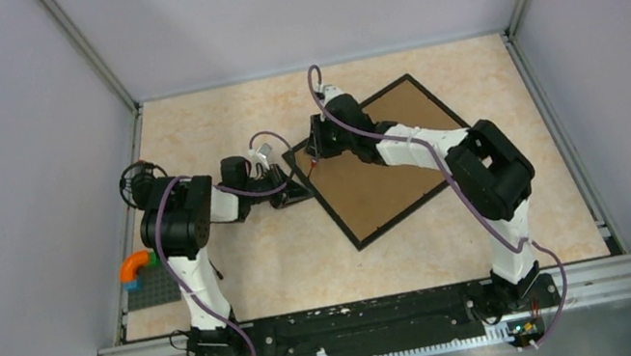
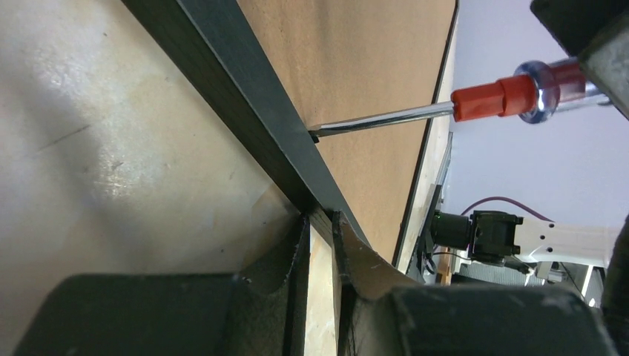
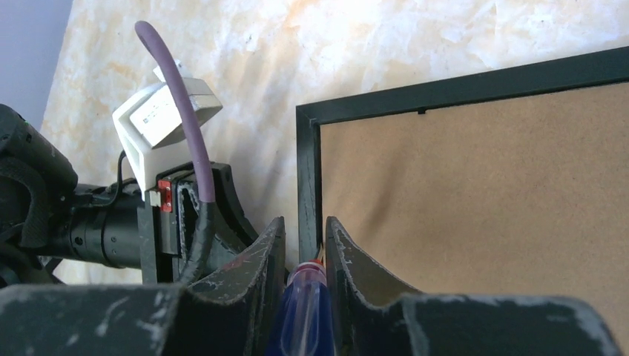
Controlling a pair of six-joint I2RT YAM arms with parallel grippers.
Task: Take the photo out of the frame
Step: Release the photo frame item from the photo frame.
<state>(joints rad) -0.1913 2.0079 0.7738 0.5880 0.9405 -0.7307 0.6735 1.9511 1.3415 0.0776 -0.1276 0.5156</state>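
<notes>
The frame (image 1: 356,233) lies face down on the table, its brown board back (image 1: 387,160) up. The photo is hidden under the board. My left gripper (image 1: 293,192) is closed on the frame's lower-left edge; in the left wrist view its tips (image 2: 320,219) pinch the black rail (image 2: 245,96). My right gripper (image 1: 318,146) is shut on a screwdriver (image 3: 304,311) with a clear blue and red handle. The screwdriver's metal blade (image 2: 386,119) touches the seam between rail and board (image 2: 356,59). In the right wrist view, the frame's corner (image 3: 308,119) lies just beyond the right gripper (image 3: 305,230).
A grey baseplate (image 1: 150,287) with an orange, green and blue piece (image 1: 135,266) lies at the table's left edge. Grey walls enclose the table on three sides. The left wrist's white camera housing (image 3: 163,119) sits close beside the right gripper.
</notes>
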